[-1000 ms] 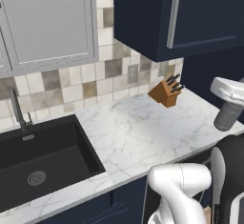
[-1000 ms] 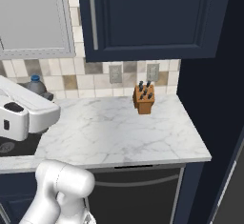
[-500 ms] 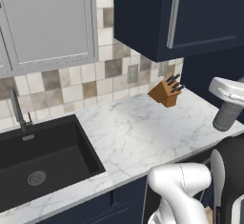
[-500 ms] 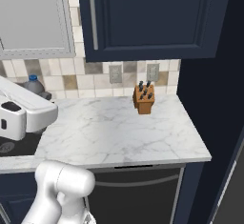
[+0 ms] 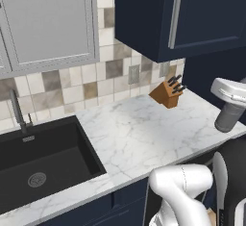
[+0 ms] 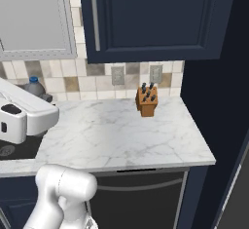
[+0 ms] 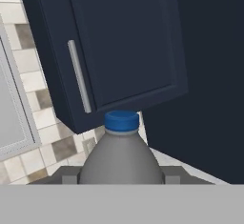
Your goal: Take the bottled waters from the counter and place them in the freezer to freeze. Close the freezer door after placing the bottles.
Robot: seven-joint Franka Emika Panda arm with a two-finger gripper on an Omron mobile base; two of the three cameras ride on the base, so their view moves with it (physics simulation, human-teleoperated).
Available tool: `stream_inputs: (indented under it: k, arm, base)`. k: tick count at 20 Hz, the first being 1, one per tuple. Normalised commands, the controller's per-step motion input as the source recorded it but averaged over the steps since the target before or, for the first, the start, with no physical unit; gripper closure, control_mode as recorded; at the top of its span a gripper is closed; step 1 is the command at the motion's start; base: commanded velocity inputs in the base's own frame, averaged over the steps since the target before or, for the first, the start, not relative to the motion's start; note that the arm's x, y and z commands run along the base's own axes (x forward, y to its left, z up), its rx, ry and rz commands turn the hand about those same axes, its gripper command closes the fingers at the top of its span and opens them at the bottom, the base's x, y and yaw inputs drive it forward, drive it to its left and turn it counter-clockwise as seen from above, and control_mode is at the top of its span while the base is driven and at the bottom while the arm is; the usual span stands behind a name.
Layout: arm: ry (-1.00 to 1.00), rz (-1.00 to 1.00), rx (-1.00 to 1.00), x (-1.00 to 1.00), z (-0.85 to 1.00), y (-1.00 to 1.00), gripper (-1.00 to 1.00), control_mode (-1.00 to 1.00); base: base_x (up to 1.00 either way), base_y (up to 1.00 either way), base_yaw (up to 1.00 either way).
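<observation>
Jaws are clamped on one bottled water (image 7: 121, 154), which in the hand view stands upright between the finger tips, blue cap up, in front of a navy wall cabinet (image 7: 114, 42) with a steel bar handle (image 7: 79, 76). From the left base view, the arm's grey wrist hangs off the counter's (image 5: 139, 133) right end, past the knife block (image 5: 167, 92) in the back right corner; the sink (image 5: 43, 162) takes the left end. From the right base view, the held bottle's blue cap (image 6: 33, 80) peeks over the white gripper near the counter's back left, by the tiles. Risks, as I judge them: a smooth ribbed bottle could slip in a swing toward the freezer, and the arm could clip the wall cabinet. No brand, label or writing is readable anywhere.
</observation>
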Motion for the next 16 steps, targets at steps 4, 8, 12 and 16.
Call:
stream_inputs:
  k: [4, 8, 12, 16]
  arm:
    - [0.0, 0.0, 0.0, 0.0, 0.0, 0.0, 1.0, -1.0]
    - [0.0, 0.0, 0.0, 0.0, 0.0, 0.0, 1.0, -1.0]
    - [0.0, 0.0, 0.0, 0.0, 0.0, 0.0, 1.0, -1.0]
    - [0.0, 0.0, 0.0, 0.0, 0.0, 0.0, 1.0, -1.0]
  base:
    - [0.0, 0.0, 0.0]
    - [0.0, 0.0, 0.0]
    - [0.0, 0.0, 0.0]
    - [0.0, 0.0, 0.0]
